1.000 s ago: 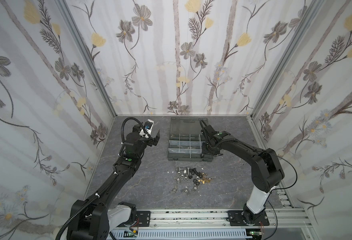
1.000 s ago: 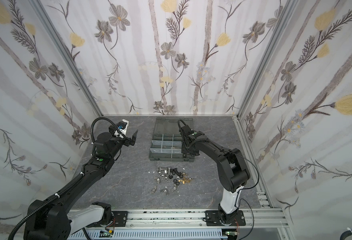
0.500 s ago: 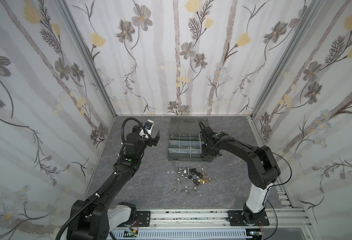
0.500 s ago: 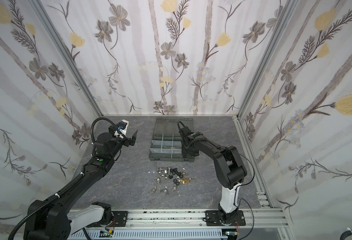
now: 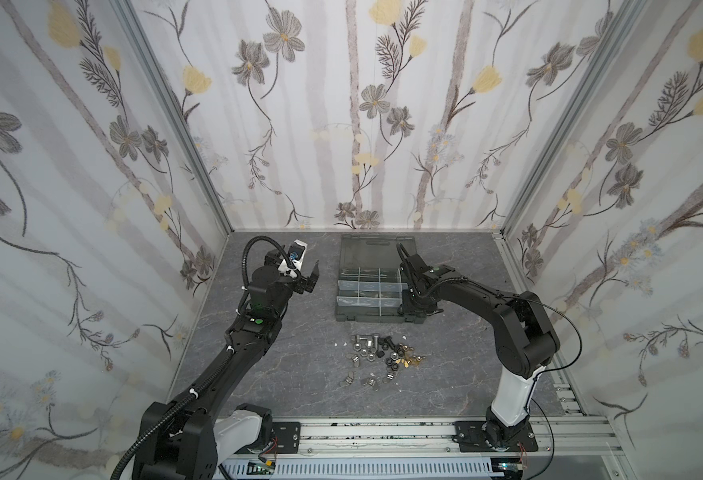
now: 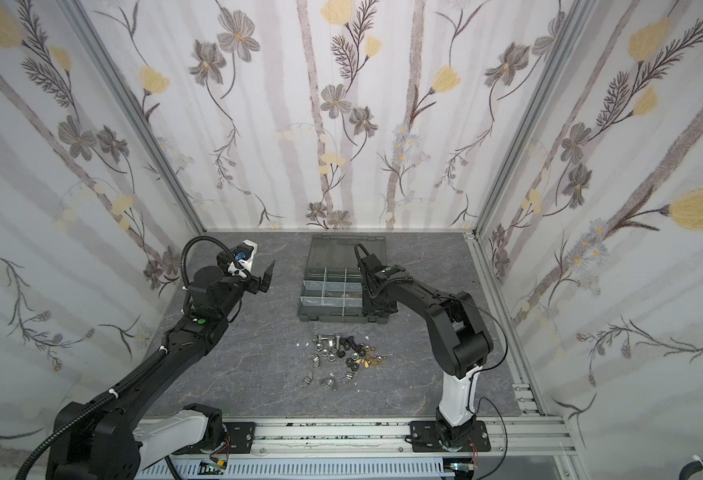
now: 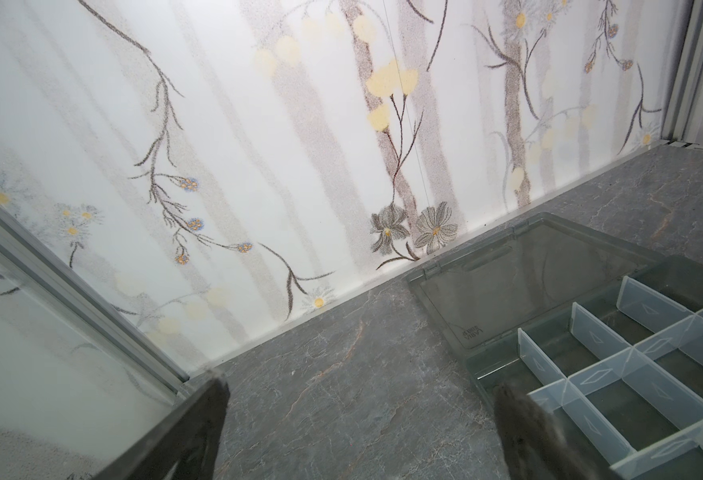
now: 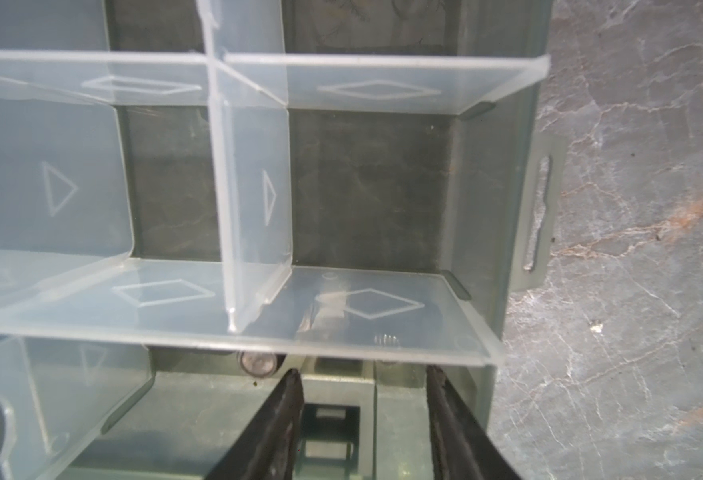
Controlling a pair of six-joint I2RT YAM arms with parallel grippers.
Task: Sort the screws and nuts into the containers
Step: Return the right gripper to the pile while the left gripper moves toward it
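The containers are compartments in a dark grey organizer case (image 5: 366, 320) (image 6: 333, 319) whose smoky lid (image 5: 374, 253) lies open behind it. My right gripper (image 8: 362, 374) (image 5: 412, 299) hangs open over the case's right end with nothing between its fingers. A silver screw (image 8: 258, 363) lies in the compartment just off one fingertip. Loose screws (image 5: 362, 341) and nuts (image 5: 410, 359) lie in a pile (image 6: 341, 357) on the table in front of the case. My left gripper (image 5: 310, 278) (image 7: 358, 390) is open and empty in the air, left of the case.
Translucent dividers (image 8: 254, 187) stand up between the compartments close to my right fingers. A latch tab (image 8: 539, 208) sticks out from the case's side. Patterned walls close in the grey marbled table (image 5: 291, 374) on three sides, and a metal rail (image 5: 383, 432) runs along the front.
My right gripper's jaws have spread wider over the case's right end, and the right arm's elbow has swung inward. The left arm has not moved.
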